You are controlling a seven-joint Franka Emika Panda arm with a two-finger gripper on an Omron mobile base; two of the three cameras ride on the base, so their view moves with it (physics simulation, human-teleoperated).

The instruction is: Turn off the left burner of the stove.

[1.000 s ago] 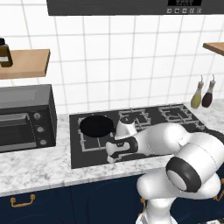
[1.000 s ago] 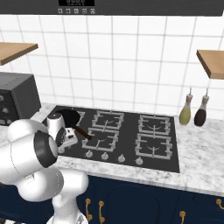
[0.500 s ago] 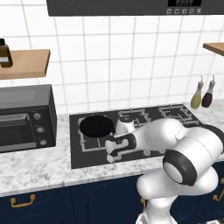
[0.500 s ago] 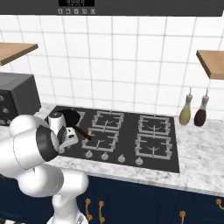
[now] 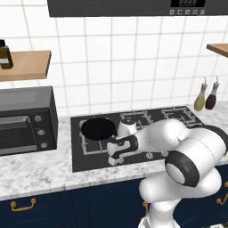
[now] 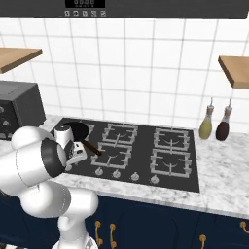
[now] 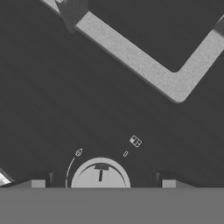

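Stove knob, half cut off in the hand view, sits between the tool's spread fingertips, which barely show.

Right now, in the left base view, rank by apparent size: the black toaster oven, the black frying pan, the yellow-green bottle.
1. Black boxy toaster oven
2. Round black frying pan
3. Yellow-green bottle, slimmest; it stands farther back, so distance shrinks it somewhat.

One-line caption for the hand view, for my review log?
Gripper poised with open jaws over a round silver knob on the black stove, grey grate corner beyond.
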